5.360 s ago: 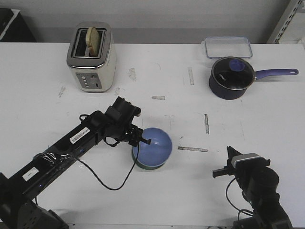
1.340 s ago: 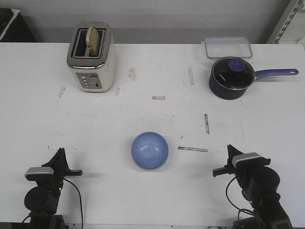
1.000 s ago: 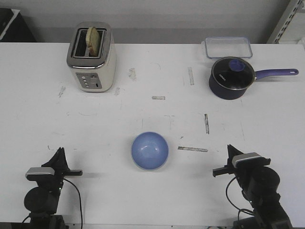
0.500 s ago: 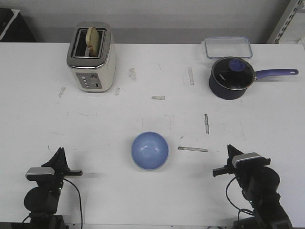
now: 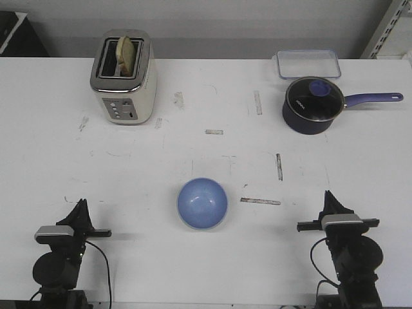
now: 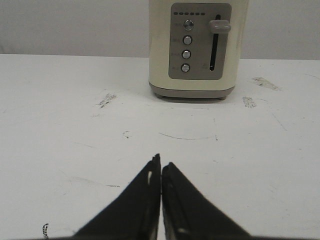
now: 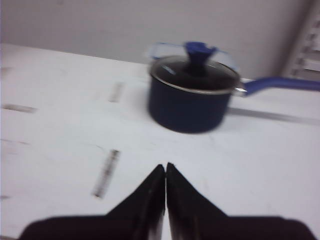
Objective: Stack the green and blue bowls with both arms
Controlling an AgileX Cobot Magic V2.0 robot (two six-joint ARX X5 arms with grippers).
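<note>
The light blue bowl (image 5: 202, 203) stands upright at the middle of the table's near half. The green bowl is hidden; only a thin pale edge shows under the blue bowl's near rim. My left gripper (image 5: 80, 205) rests folded at the front left, well left of the bowl. In the left wrist view it (image 6: 161, 162) is shut and empty over bare table. My right gripper (image 5: 329, 194) is moving at the front right, well right of the bowl. In the right wrist view it (image 7: 166, 166) is shut and empty. Neither wrist view shows a bowl.
A cream toaster (image 5: 123, 76) holding bread stands at the back left and also shows in the left wrist view (image 6: 197, 47). A dark navy saucepan (image 5: 312, 105) with a long handle and a clear lidded box (image 5: 308, 63) stand at the back right. The saucepan shows blurred in the right wrist view (image 7: 192, 95).
Five seconds ago my left gripper was at the bowls, blue above green; it has since withdrawn to the front left. In the last half second my right gripper swung slightly right.
</note>
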